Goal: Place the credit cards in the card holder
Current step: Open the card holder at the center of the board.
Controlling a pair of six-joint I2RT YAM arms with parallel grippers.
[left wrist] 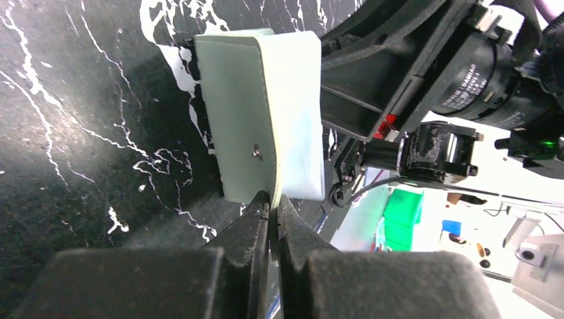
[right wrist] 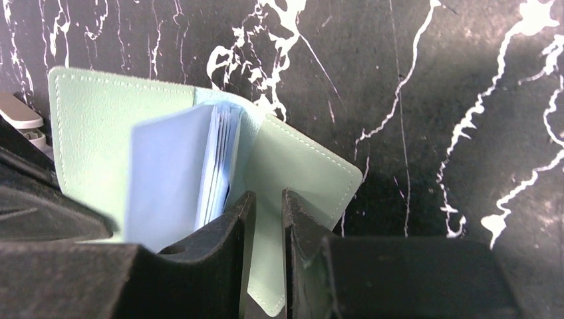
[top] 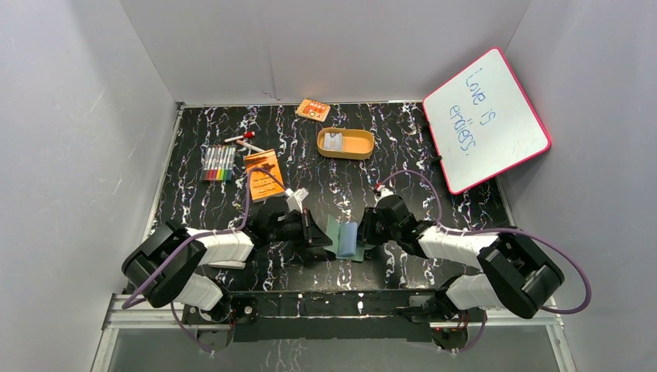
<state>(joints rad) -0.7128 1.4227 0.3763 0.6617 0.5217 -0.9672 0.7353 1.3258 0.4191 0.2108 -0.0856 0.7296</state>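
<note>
Now, card holder (top: 346,239) open, spine near-to-far, one cover clamped in left gripper (left wrist: 273,199), right gripper (right wrist: 268,199) opening.

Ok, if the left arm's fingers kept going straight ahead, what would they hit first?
The left fingers are pinched on the green wallet, so that comes first. Right behind it sits the right arm's wrist, likely next, though depth is unclear.
</note>
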